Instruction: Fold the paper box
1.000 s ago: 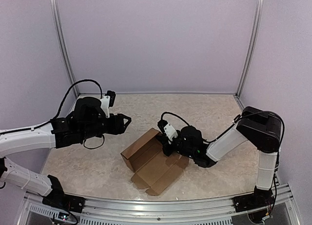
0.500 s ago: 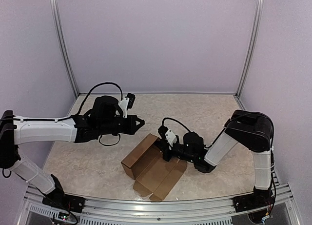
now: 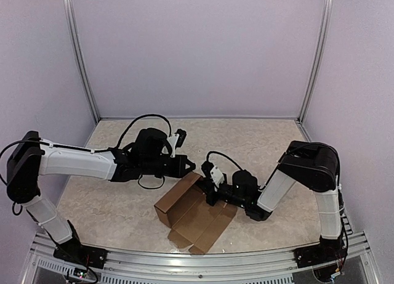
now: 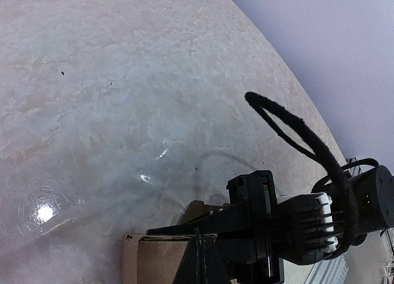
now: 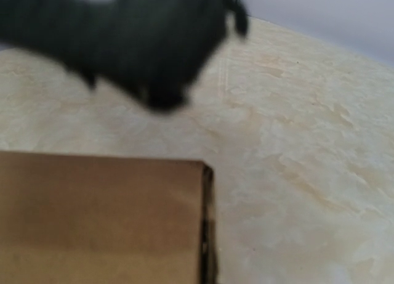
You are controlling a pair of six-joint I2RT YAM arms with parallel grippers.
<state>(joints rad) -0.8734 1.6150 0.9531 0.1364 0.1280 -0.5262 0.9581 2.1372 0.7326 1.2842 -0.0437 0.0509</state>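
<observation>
The brown paper box point(image 3: 191, 213) lies opened out in the middle of the table, its flaps spread toward the front. The right gripper point(image 3: 208, 186) is shut on the box's raised left wall; that wall point(image 5: 98, 216) fills the lower left of the right wrist view and hides the fingers. The left gripper point(image 3: 191, 167) is shut with nothing in it, its tip just above the box's far corner. Seen from the left wrist, the closed left gripper point(image 4: 206, 262) points at the cardboard edge point(image 4: 151, 256), where the right gripper's finger point(image 4: 203, 223) lies along it.
The marbled table point(image 3: 258, 142) is enclosed by lilac walls with metal posts point(image 3: 83, 68). A metal rail point(image 3: 184, 262) runs along the near edge. The right arm's black cable point(image 4: 295, 133) loops above the box. The blurred left gripper point(image 5: 154, 37) hangs above the panel.
The left arm has reached right toward the box's far corner and its gripper has gone from open to shut. The right gripper has stayed on the box, which shifted slightly.
</observation>
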